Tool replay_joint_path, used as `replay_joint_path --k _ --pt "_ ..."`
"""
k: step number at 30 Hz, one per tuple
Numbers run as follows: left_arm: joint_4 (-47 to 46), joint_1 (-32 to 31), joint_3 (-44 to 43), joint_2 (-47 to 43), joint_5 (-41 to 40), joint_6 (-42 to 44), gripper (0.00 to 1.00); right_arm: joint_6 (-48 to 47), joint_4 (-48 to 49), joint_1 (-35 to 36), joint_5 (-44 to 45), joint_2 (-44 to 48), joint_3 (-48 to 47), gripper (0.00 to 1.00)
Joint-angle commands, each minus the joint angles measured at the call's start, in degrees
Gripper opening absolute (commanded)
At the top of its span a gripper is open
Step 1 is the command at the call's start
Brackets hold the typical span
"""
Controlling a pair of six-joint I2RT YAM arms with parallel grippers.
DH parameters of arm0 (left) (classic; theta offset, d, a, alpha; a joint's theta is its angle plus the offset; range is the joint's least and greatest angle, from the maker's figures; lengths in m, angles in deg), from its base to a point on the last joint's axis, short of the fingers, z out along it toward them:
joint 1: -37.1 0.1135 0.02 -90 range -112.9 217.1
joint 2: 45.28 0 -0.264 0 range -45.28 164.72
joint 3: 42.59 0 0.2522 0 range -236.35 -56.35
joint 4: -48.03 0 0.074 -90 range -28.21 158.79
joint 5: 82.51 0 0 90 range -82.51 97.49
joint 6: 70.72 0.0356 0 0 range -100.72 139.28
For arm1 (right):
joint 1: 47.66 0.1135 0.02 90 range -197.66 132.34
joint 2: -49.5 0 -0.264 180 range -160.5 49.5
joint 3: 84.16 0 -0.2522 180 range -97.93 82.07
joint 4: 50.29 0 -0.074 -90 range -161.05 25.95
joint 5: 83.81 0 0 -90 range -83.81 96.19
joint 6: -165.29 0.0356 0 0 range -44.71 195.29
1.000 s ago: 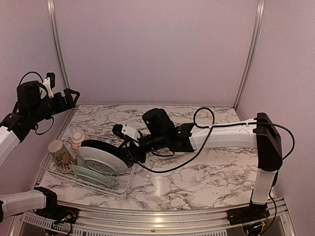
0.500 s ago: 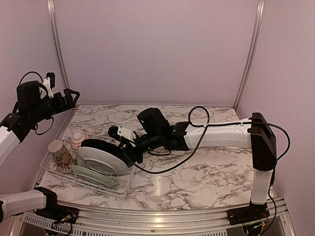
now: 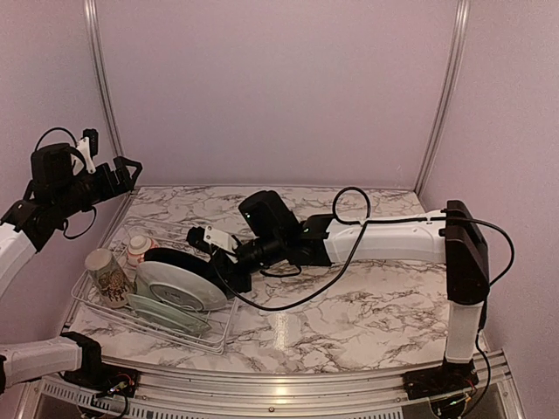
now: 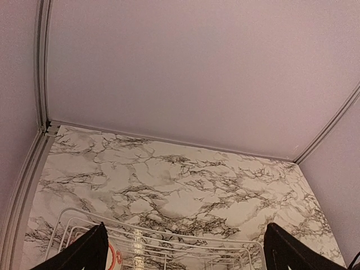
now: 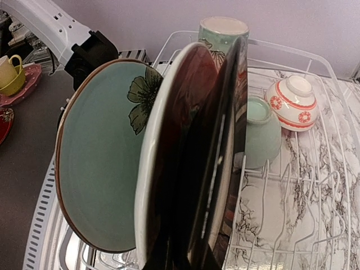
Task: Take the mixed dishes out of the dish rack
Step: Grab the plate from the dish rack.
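The dish rack (image 3: 224, 321) of white wire sits at the table's left front. In it a large black plate (image 3: 171, 256) stands on edge behind a pale plate (image 3: 175, 288), and a green plate (image 3: 166, 314) lies low in front. A cream mug (image 3: 106, 275) and a red-and-white bowl (image 3: 138, 247) stand at the rack's left. My right gripper (image 3: 229, 275) is shut on the black plate (image 5: 222, 129) at its rim. The right wrist view also shows a flower-marked green plate (image 5: 101, 163) and a pale green bowl (image 5: 261, 132). My left gripper (image 3: 122, 175) hangs open, high above the rack.
The rack's far rim (image 4: 169, 233) and marble table (image 4: 185, 180) show in the left wrist view. Pink walls close in at the back and sides. The right arm (image 3: 384, 240) stretches across the table's middle, a black cable looping under it.
My right gripper has slid left onto the black plate's rim and its jaws have closed. The left arm has not moved.
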Motion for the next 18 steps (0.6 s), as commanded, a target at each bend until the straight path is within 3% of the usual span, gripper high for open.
replay_joint_path --k 1,18 --pt "-1.3 0.3 -1.1 0.3 1.1 -0.6 0.99 2.3 0.9 0.0 4.2 1.6 -3.3 0.00" --pt "-1.7 0.3 -0.5 0.1 1.0 -1.9 0.99 10.2 9.9 -0.5 1.6 6.7 -2.1 0.00"
